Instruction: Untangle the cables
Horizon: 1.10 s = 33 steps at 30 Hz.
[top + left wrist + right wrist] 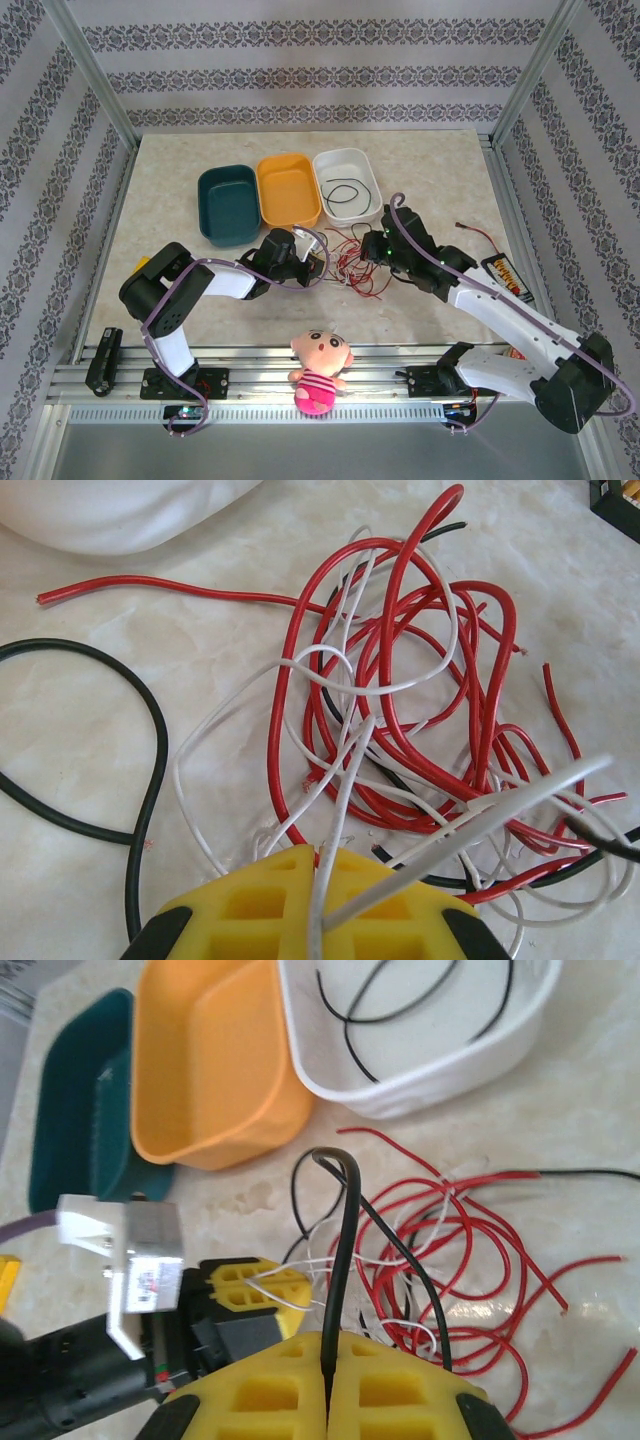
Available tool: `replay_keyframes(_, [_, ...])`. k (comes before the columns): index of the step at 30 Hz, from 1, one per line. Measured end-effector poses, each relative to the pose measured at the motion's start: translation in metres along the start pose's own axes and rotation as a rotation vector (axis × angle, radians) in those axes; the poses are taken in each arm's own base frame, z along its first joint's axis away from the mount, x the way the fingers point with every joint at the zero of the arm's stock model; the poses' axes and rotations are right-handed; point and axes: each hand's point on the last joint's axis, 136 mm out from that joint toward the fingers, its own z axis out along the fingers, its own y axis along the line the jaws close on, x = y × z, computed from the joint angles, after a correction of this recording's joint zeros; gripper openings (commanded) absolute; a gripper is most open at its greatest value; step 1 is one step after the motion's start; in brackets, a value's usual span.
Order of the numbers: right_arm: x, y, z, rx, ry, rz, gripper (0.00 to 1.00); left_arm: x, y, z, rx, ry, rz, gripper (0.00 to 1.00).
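The cables [350,262] lie as a loose tangle of red, white and black wire on the table between both arms. My left gripper [325,858] is shut on a white cable [345,780] that rises out of the red loops [400,680]. In the top view the left gripper [313,258] sits at the tangle's left edge. At the tangle's right edge is my right gripper [372,250]. The right gripper [327,1340] is shut on a black cable [345,1220], which arches up and back down into the pile. One black cable [343,193] lies inside the white bin.
A teal bin [228,203], an orange bin [288,188] and a white bin [350,160] stand in a row behind the tangle. A thicker black cable [150,730] curves on the table left of the pile. A doll [318,370] sits on the front rail.
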Motion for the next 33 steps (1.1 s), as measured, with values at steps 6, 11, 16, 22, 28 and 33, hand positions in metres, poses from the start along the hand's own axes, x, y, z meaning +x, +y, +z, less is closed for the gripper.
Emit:
replay_keyframes(6, [-0.014, 0.013, -0.009, -0.029, -0.035, -0.056, 0.00, 0.000, 0.000, 0.000, 0.000, 0.000, 0.000, 0.00])
replay_keyframes(11, [-0.029, 0.027, -0.019, -0.059, -0.069, -0.104, 0.00, 0.000, 0.000, 0.000, 0.000, 0.000, 0.000, 0.00])
replay_keyframes(16, [-0.044, 0.047, -0.034, -0.116, -0.094, -0.150, 0.00, 0.002, 0.001, 0.001, -0.001, 0.004, -0.002, 0.00])
replay_keyframes(22, [-0.057, 0.069, -0.056, -0.185, -0.121, -0.218, 0.00, 0.004, 0.002, 0.002, -0.002, 0.011, -0.011, 0.00])
replay_keyframes(28, [-0.075, 0.084, -0.083, -0.216, -0.171, -0.277, 0.00, 0.004, 0.002, 0.002, -0.002, 0.011, -0.011, 0.01])
replay_keyframes(33, [-0.093, 0.099, -0.106, -0.245, -0.227, -0.319, 0.00, 0.004, 0.002, 0.002, -0.002, 0.011, -0.011, 0.01])
